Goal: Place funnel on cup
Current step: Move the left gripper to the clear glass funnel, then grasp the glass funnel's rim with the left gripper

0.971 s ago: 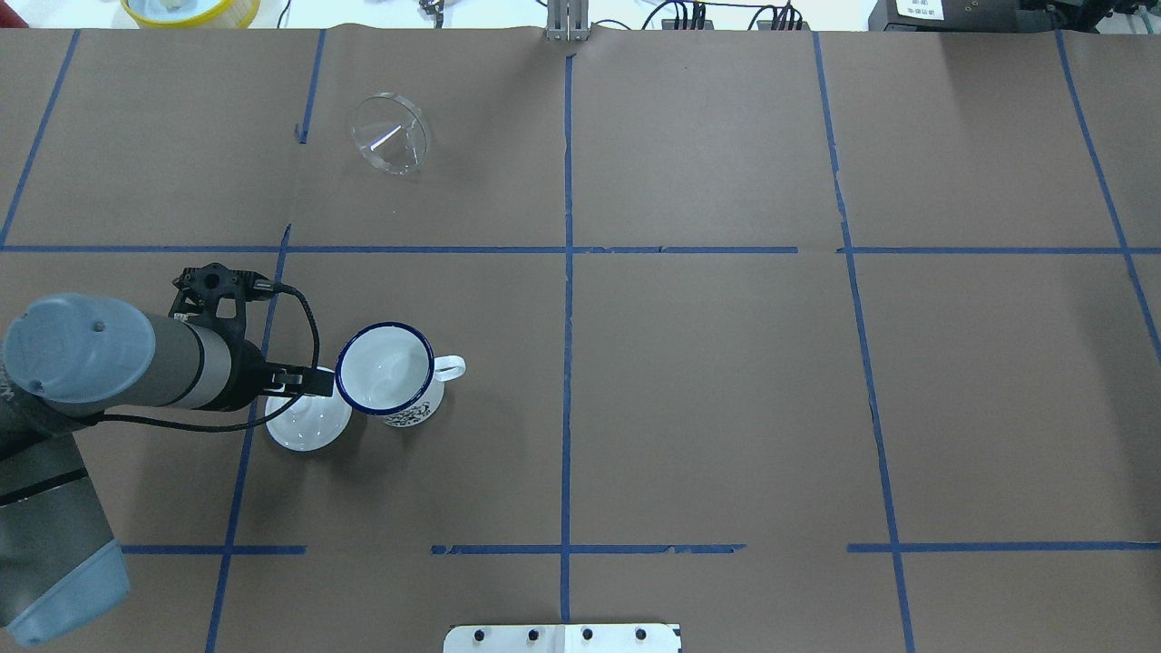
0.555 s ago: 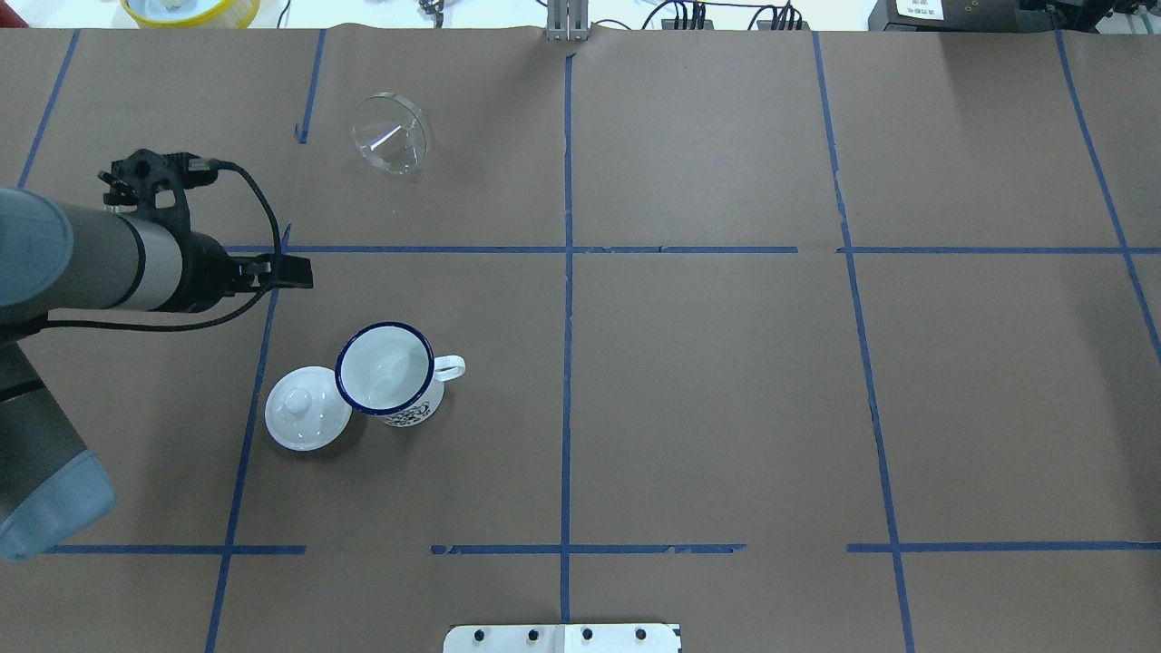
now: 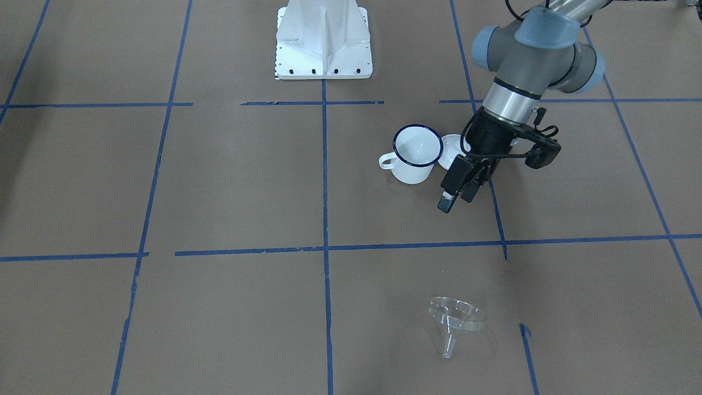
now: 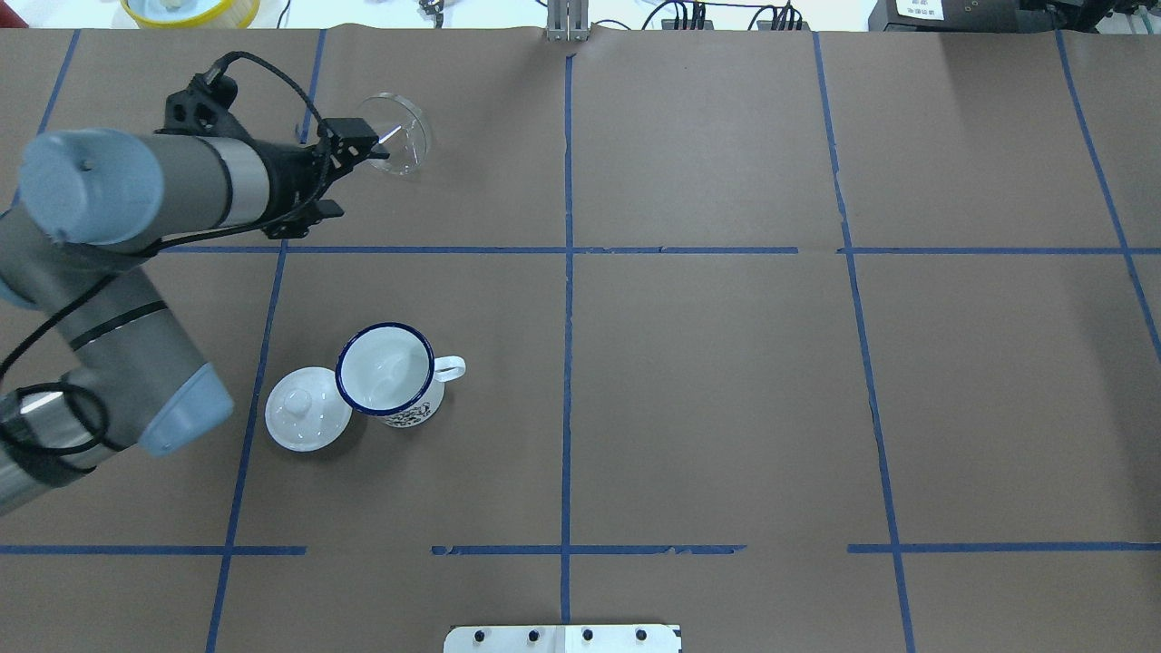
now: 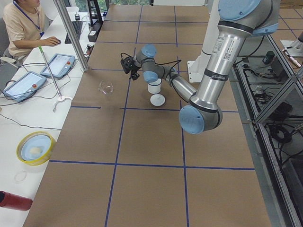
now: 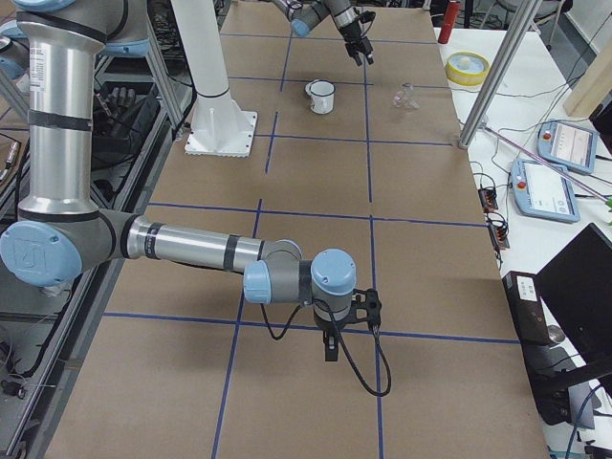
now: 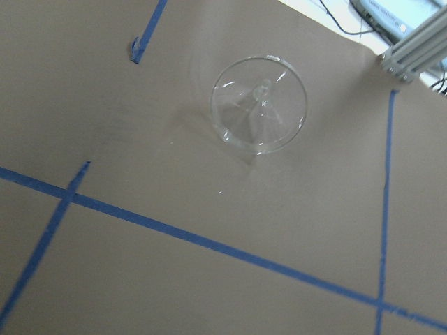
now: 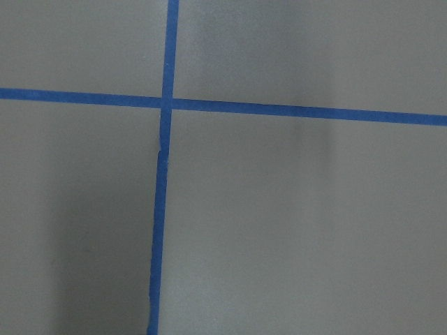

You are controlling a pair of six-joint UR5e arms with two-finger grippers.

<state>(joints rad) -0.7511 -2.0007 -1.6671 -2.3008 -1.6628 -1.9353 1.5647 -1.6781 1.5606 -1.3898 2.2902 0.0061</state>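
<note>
Brown tabletop (image 3: 219, 181) bears the funnel (image 3: 457, 321), apart from left end effector (image 3: 457, 200).

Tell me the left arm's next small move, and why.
Probably move the left gripper forward and down to the funnel. The funnel lies tilted on the table, well apart from the cup, and the gripper hangs empty in the air short of it; its wrist camera shows the funnel ahead, outside its grasp.
</note>
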